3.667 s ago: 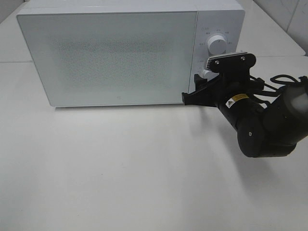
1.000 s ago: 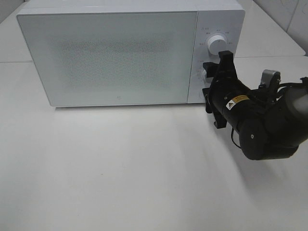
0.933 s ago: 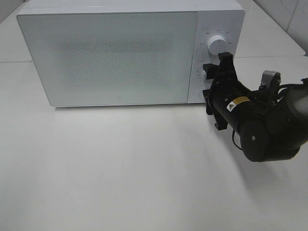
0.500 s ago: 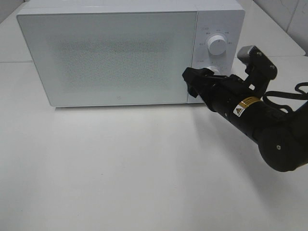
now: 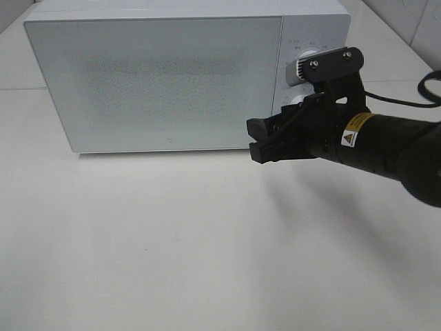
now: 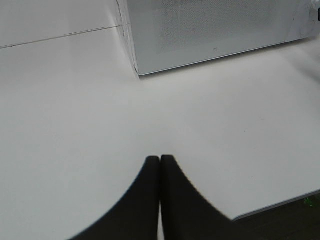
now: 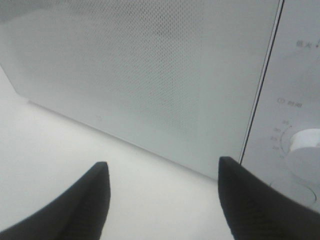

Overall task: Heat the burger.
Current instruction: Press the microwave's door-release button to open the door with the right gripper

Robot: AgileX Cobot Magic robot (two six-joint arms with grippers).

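The burger is out of view. The white microwave (image 5: pixel 158 76) stands at the back of the table with its frosted door (image 7: pixel 140 75) closed. My right gripper (image 5: pixel 258 141) is open and holds nothing; it hovers just in front of the door's lower right corner, fingers pointing left. The right wrist view shows the same open gripper (image 7: pixel 162 167) facing the door, with the lower dial (image 7: pixel 305 145) off to one side. My left gripper (image 6: pixel 160 159) is shut and empty over bare table, well short of the microwave (image 6: pixel 215 30). It does not appear in the exterior high view.
The control panel carries an upper dial (image 5: pixel 303 67), partly covered by my right wrist, and a lower dial behind the arm. The white table (image 5: pixel 172 241) spreads out in front of the microwave. A cable (image 5: pixel 424 89) trails at the right edge.
My right gripper has rolled back from the lower dial and swung left, now level in front of the door's lower right corner. It has stayed open.
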